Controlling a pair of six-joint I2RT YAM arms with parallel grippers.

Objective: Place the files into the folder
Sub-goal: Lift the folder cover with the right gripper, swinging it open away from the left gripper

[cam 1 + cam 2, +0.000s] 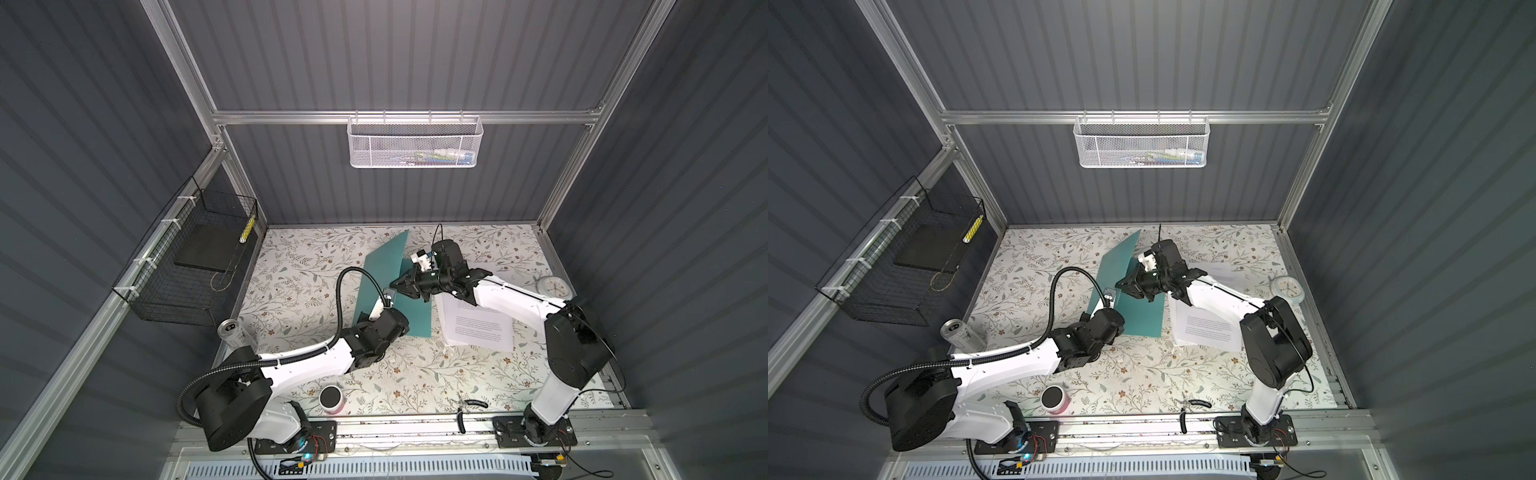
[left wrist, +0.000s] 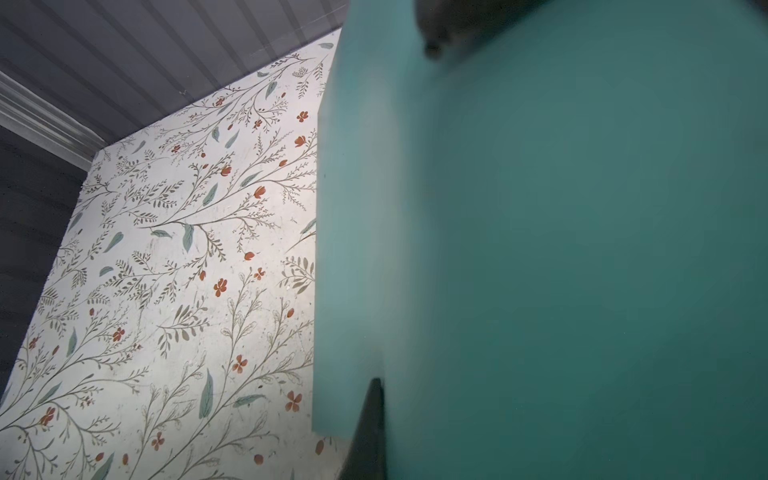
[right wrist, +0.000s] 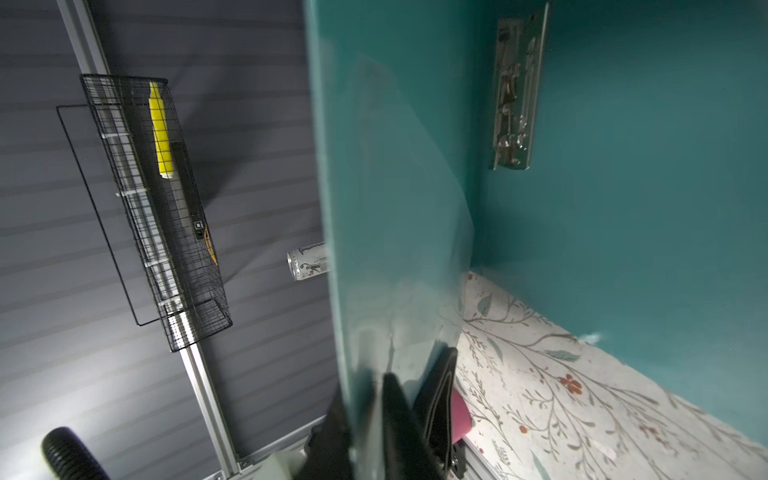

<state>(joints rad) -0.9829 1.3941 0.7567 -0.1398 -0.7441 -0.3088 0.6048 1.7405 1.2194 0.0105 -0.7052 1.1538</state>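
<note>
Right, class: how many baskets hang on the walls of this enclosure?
2. A white mesh basket hangs high on the back wall. A black wire basket hangs lower on the left-hand wall in both top views. No other shows, though the near side is out of view.

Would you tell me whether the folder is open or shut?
The folder is open: one cover stands raised, the other lies flat, metal clip showing.

Teal folder point(image 1: 384, 262) open, cover up; files point(image 1: 478, 328) stacked just R

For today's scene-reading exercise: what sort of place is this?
Likely a robot test booth: an aluminium frame with grey panel walls, a left arm and right arm at a floral tabletop, a white wire basket.
</note>
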